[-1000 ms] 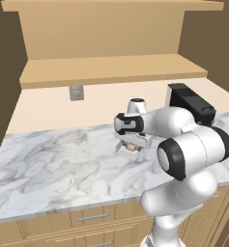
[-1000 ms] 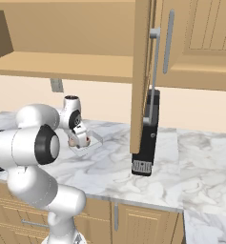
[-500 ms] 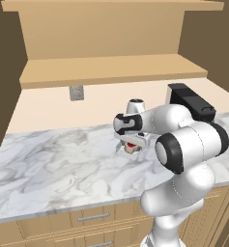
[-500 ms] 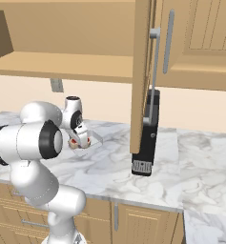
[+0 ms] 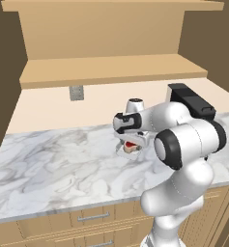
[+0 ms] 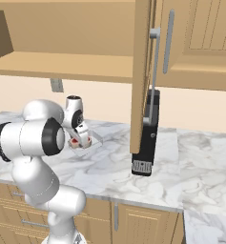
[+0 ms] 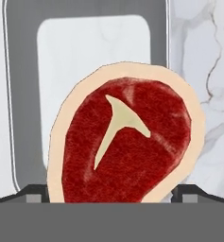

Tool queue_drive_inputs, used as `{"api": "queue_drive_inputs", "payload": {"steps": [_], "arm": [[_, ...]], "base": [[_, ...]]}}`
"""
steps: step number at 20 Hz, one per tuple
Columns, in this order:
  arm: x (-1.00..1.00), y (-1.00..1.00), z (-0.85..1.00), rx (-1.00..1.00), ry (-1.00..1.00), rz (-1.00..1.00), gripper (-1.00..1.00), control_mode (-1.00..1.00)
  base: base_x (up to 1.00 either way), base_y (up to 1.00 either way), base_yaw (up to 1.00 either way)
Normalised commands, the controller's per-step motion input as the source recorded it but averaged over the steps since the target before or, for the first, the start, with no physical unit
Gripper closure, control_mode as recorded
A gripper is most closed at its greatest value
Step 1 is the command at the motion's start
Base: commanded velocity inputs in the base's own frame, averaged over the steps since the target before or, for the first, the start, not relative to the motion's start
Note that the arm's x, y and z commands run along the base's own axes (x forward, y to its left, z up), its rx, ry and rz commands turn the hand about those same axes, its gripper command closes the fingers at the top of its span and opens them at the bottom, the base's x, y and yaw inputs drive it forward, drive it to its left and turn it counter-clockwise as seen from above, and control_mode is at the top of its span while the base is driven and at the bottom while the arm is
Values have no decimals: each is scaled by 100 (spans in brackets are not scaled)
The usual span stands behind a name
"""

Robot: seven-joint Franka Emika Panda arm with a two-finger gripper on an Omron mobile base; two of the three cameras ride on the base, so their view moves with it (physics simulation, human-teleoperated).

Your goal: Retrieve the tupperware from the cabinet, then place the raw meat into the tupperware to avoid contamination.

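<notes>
In the hand view the raw meat [image 7: 127, 142], red with a pale bone mark and a tan fat rim, lies over the pale grey tupperware [image 7: 23, 94], which stands on the marble counter. My gripper [image 7: 111, 194] points down at it. Its fingertips [image 7: 34, 193] stand wide apart on either side of the meat's near end, open. From the base views the gripper [image 5: 129, 141] hangs just above the tupperware [image 5: 128, 151] with the meat [image 5: 129, 144] under it; the other side shows the meat [image 6: 75, 141] and tupperware [image 6: 91, 139]. The cabinet [image 6: 142, 71] door stands open.
A tall black coffee machine [image 6: 150, 133] stands on the counter right of the tupperware, under the open door; it also appears behind my arm [image 5: 191, 99]. A wall outlet [image 5: 77, 92] sits on the backsplash. Drawers with horizontal handles [image 5: 93, 217] run below the counter edge.
The jaws have spread a little wider around the meat, whose red face now shows below the hand. The hand itself has hardly moved.
</notes>
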Motion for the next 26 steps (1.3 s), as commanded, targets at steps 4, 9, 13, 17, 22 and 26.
{"api": "queue_drive_inputs", "payload": {"steps": [4,9,13,17,22,26], "arm": [[7,-4,0,0,0,0,-100,-100],[-7,-9,17,0,-3,0,-100,-100],[-27,-6,28,0,-14,0,-100,-100],[-36,0,20,0,-19,0,-100,-100],[-48,0,21,0,-19,0,-100,-100],[-52,2,21,-2,-16,0,-100,-100]], "base": [[0,0,0],[0,0,0],[0,0,0],[0,0,0],[0,0,0],[0,0,0]]}}
